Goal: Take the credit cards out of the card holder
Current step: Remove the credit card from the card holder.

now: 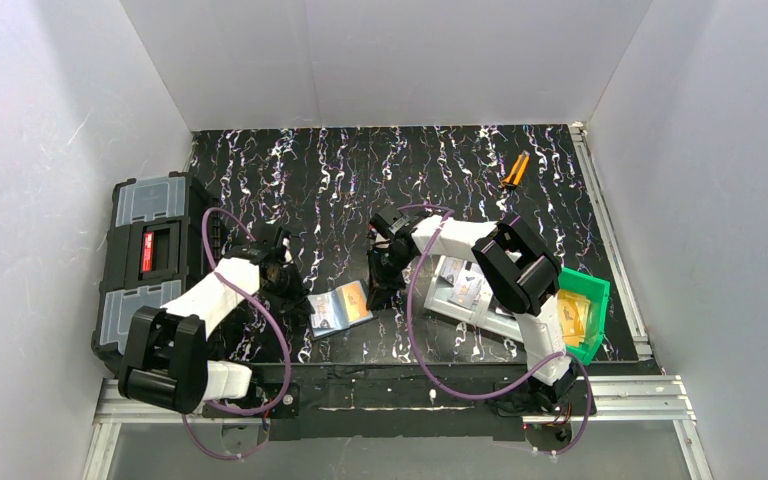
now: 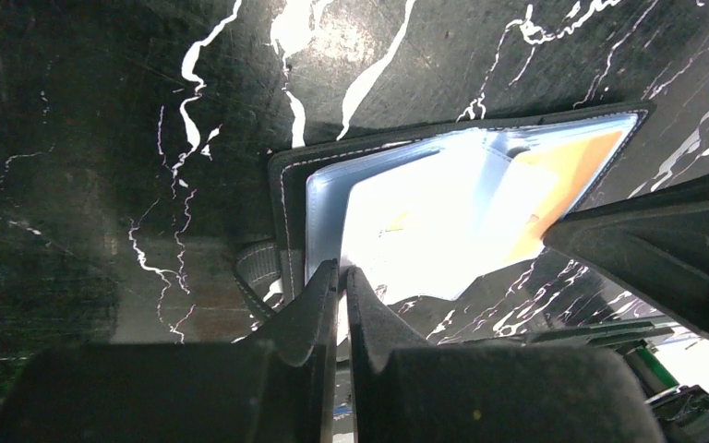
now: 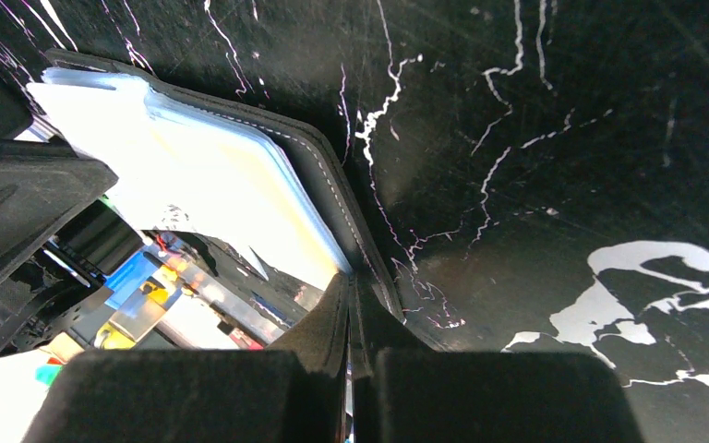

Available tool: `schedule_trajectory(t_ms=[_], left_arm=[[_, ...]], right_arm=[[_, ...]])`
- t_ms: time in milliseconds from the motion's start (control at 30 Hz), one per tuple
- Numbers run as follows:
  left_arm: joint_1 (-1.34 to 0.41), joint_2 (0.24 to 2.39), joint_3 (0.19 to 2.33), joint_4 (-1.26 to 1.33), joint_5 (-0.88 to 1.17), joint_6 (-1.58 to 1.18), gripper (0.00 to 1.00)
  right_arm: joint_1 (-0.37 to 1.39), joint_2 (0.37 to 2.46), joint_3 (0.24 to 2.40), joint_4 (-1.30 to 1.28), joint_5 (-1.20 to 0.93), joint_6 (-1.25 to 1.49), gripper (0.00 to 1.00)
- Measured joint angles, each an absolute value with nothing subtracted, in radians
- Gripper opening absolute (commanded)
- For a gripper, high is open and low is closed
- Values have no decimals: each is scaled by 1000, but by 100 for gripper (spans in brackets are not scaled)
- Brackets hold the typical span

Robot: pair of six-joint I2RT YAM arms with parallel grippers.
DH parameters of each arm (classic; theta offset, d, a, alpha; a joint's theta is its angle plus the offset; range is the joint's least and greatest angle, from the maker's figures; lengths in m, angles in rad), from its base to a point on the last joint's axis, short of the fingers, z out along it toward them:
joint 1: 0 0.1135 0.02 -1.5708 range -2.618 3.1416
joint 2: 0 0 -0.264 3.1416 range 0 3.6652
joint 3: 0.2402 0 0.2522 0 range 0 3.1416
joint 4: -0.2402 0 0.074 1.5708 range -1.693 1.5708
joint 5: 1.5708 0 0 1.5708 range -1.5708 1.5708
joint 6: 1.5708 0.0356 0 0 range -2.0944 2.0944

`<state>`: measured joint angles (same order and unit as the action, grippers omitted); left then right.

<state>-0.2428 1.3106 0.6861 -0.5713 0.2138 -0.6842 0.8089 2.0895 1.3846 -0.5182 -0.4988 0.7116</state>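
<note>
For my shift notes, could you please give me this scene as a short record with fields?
card holder: open, pockets facing up, between the arms
orange card: inside a pocket, not yet out
left tool: shut, apparently on the holder's near edge
right tool: shut, apparently on the opposite edge
surroundings: black toolbox far left, green bin right

Pocket contents: glare whitens the inside of the card holder (image 2: pixel 288 198) in both wrist views; most of the orange card (image 2: pixel 577 171) still shows.
Near edge: hidden between the closed fingers of the left end effector (image 2: pixel 342 277).
Opposite corner: lost between the pressed-together fingers of the right end effector (image 3: pixel 349 281).
</note>
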Motion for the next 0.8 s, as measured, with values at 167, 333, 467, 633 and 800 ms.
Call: schedule_trajectory(t_ms=[167,333,467,633,800], left_arm=[[-241,1274,703,-601,207,-663,0],[-238,1217,763,-653,200,-648,0],[-236,1194,835,-678,195,-638,0],[-235,1178,901,-697,228,-636,0],[-235,1161,939,-670,305,-662,0]], right_arm=[[809,2090,1385,-518,-499,712,1],[809,2087,1385,-519,-497,710,13],[812,2066,1388,-535,-460,699,36],[804,2017,1428,-606,-366,665,69],[784,1905,1465,-632,-336,649,88]])
